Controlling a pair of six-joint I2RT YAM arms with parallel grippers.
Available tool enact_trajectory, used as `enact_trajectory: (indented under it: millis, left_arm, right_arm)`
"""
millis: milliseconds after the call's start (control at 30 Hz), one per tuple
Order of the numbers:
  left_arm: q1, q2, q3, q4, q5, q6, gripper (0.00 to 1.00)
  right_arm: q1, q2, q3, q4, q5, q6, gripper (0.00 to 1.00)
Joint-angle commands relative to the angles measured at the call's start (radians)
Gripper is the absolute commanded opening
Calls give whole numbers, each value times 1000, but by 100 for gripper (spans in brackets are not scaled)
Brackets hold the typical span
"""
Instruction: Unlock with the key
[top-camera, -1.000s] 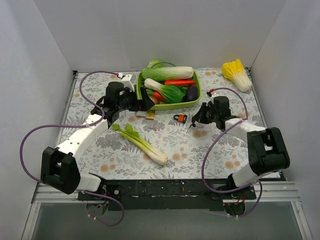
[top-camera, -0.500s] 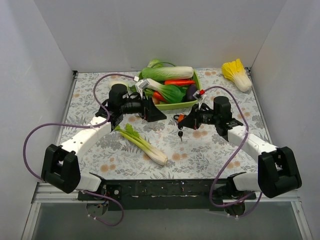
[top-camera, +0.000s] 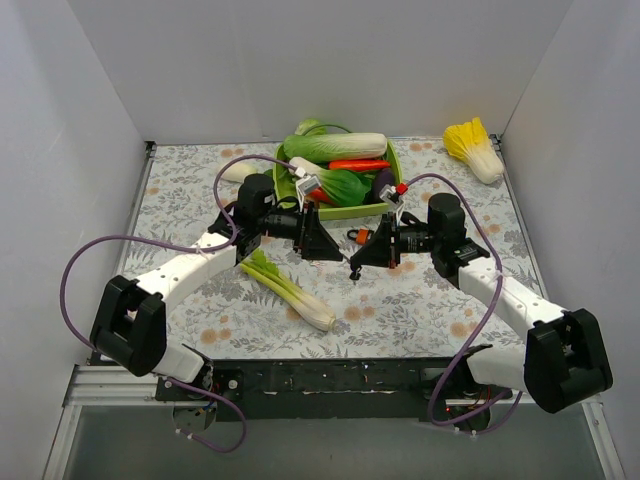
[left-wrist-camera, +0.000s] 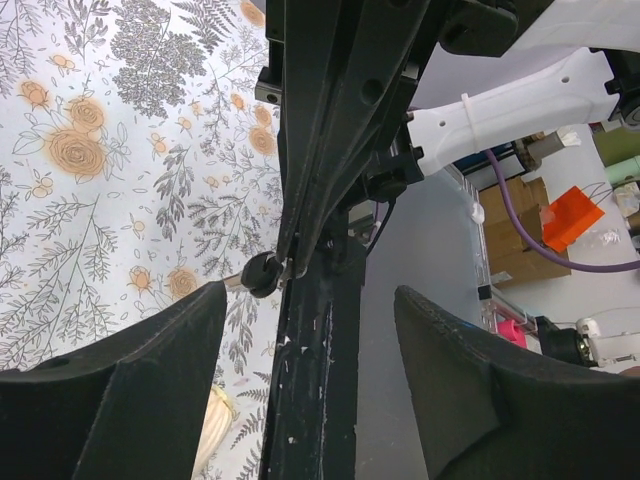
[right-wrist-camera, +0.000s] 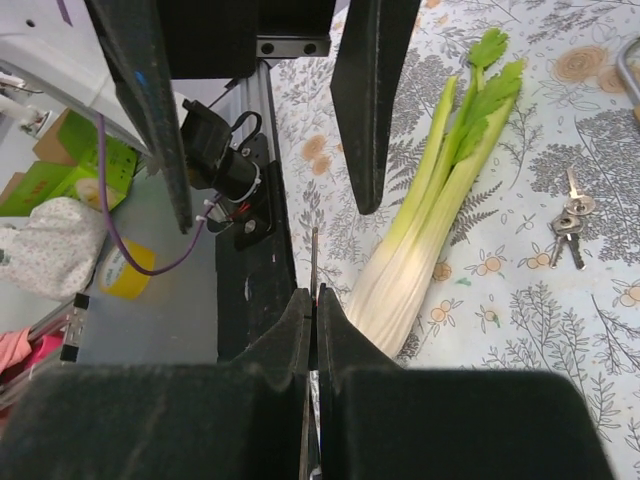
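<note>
- Currently your right gripper is pinched tight on the key. The key shows as a thin metal blade, seen edge-on, poking out past the fingertips. It is held in the air just in front of the near rim of the green tray.
- Your left gripper is partly open and closing, with the key between its fingers. It hovers just off the tray's near-left corner, facing the right gripper.
- Risk: the key is held by its head alone, so it may twist or slide in the pinch once it meets a keyhole.
- Risk: the small red padlock sits just in front of the tray's near rim, and nothing grips it. If you push the key in, the padlock will likely skid across the floral cloth.
- Risk: the two grippers are nearly tip to tip, so a small overshoot could knock them together.
- Risk: a spare bunch of keys lies on the cloth. The tray is outside that view, so I cannot place the bunch against it.
- Container: the tray is piled with a pale cabbage, a bok choy, a red-orange vegetable and a dark purple eggplant. No lock or key shows among them.
</note>
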Motion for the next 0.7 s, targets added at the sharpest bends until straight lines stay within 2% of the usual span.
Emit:
enact_trajectory:
  millis: [0,133,200,333,533,667]
  left_arm:
    - [-12,-3,1,13,19,10,65]
    - [-18,2,2,10,17,11,53]
    - [-24,5,4,10,17,11,51]
    - [-35,8,2,9,0,13,33]
    - [-49,11,2,7,0,17,32]
    - [-55,14,4,1,-3,25,17]
  right_arm:
    - [12,-41,49,60,-62,34,1]
    - [21,-50,52,58,-65,37,1]
    - [26,-52,55,57,-65,37,1]
    - [35,-46,60,54,-65,39,1]
    - [45,-32,70,52,-53,29,1]
    - [45,-24,73,52,-40,34,1]
